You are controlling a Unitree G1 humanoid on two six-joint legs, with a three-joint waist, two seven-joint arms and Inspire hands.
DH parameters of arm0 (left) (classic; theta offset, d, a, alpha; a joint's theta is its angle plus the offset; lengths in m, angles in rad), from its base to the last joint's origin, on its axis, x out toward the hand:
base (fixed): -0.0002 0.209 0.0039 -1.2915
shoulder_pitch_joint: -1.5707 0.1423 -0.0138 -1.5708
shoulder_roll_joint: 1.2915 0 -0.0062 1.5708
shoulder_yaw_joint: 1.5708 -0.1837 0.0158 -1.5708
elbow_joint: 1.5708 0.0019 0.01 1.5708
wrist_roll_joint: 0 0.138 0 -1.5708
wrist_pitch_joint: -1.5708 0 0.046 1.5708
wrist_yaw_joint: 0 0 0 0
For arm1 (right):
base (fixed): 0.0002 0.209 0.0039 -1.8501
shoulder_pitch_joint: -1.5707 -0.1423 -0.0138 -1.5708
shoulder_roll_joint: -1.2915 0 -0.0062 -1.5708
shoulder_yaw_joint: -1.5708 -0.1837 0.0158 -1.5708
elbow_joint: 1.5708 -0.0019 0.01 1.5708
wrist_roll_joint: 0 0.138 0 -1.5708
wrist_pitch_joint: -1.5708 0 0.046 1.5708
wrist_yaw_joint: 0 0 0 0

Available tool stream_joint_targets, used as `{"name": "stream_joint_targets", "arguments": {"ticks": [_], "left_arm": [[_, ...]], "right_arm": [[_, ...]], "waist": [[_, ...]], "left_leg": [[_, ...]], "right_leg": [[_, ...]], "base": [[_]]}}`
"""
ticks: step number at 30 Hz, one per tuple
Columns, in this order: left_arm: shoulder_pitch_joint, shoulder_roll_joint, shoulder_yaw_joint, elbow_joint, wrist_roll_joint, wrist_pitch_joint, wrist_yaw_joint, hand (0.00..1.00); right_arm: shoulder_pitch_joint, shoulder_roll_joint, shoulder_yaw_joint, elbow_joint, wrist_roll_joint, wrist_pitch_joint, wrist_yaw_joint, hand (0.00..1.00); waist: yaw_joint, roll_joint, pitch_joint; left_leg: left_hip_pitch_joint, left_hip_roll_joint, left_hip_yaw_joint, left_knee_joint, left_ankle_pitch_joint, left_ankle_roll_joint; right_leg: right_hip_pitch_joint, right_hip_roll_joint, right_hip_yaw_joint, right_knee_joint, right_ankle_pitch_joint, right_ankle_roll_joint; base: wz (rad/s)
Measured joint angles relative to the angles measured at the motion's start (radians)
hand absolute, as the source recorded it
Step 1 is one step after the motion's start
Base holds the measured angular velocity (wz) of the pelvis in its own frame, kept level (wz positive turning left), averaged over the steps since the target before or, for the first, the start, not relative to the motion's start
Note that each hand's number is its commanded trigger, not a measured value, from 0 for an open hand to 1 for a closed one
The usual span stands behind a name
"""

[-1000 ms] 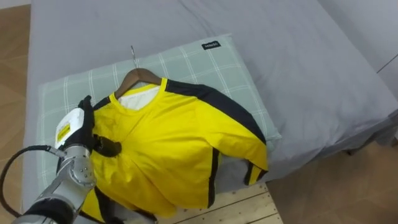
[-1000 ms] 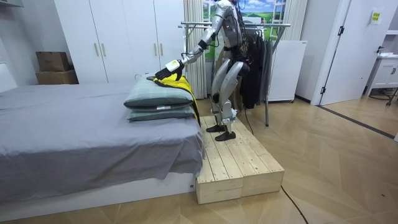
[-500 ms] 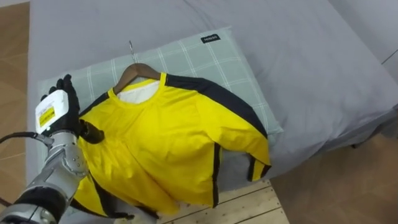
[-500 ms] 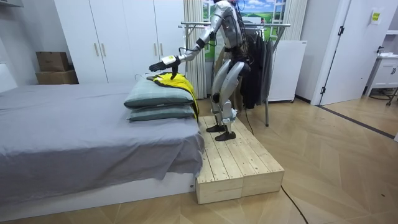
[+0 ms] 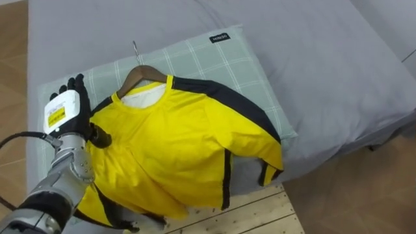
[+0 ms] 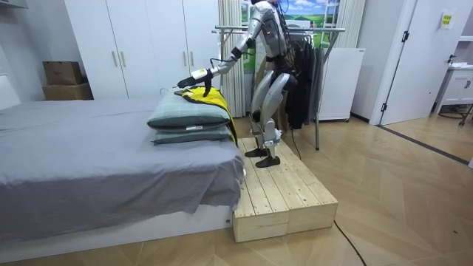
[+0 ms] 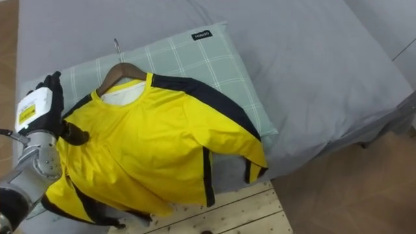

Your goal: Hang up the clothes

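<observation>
1. The grey bed [image 5: 312,78] bears a green checked pillow [image 5: 214,65].
2. A yellow shirt [image 5: 175,156] lies flat across that pillow, on a wooden hanger [image 5: 140,71].
3. The left hand [image 5: 65,110] is at the shirt's shoulder edge, fingers straight and slightly apart, gripping nothing.

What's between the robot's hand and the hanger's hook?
Just bare checked pillow lies between the left hand and the hanger hook, seen in both eye views.

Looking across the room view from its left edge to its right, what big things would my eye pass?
Cardboard boxes → stacked pillows → wooden platform → door.
</observation>
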Motion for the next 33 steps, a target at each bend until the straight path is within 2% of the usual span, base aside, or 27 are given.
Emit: {"name": "stream_joint_targets", "arguments": {"ticks": [8, 16, 20, 29, 33], "left_arm": [[-0.045, 0.001, -0.031, 0.000, -0.019, 0.000, -0.026, 0.00], [-0.082, 0.009, -0.078, 0.000, -0.021, -0.001, -0.054, 0.00], [-0.082, 0.009, -0.078, 0.002, -0.024, -0.001, -0.069, 0.00], [-0.083, 0.013, -0.076, 0.002, -0.056, -0.001, -0.112, 0.00], [-0.087, 0.018, -0.076, 0.001, -0.087, -0.001, -0.126, 0.00]], "right_arm": [[-0.003, -0.005, -0.001, 0.000, -0.001, 0.001, -0.006, 0.00], [-0.007, -0.006, -0.002, -0.002, -0.002, 0.008, -0.029, 0.00], [-0.007, -0.007, -0.001, -0.002, -0.002, 0.009, -0.032, 0.00], [-0.007, -0.007, -0.001, -0.024, -0.040, 0.018, -0.042, 0.00], [-0.006, -0.007, 0.000, -0.044, -0.040, 0.019, -0.045, 0.00]], "waist": [[-0.014, -0.001, 0.0030], [-0.018, 0.007, 0.0129], [-0.018, 0.006, 0.0139], [-0.019, -0.004, 0.0199], [-0.021, -0.015, 0.0172]], "left_leg": [[-0.025, 0.001, 0.001, 0.007, -0.004, 0.000], [-0.057, 0.009, 0.006, 0.025, -0.015, 0.006], [-0.057, 0.013, 0.012, 0.032, -0.020, 0.011], [-0.060, 0.014, 0.022, 0.043, -0.028, 0.015], [-0.074, 0.015, 0.020, 0.063, -0.035, 0.016]], "right_leg": [[-0.025, 0.000, 0.000, 0.005, -0.001, 0.000], [-0.053, 0.005, -0.001, 0.008, 0.000, 0.001], [-0.054, 0.005, -0.001, 0.013, -0.003, 0.001], [-0.059, 0.001, 0.001, 0.031, -0.013, 0.003], [-0.072, 0.000, 0.001, 0.049, -0.020, 0.003]], "base": [[-0.01], [-0.02], [-0.05], [0.00], [0.00]]}}
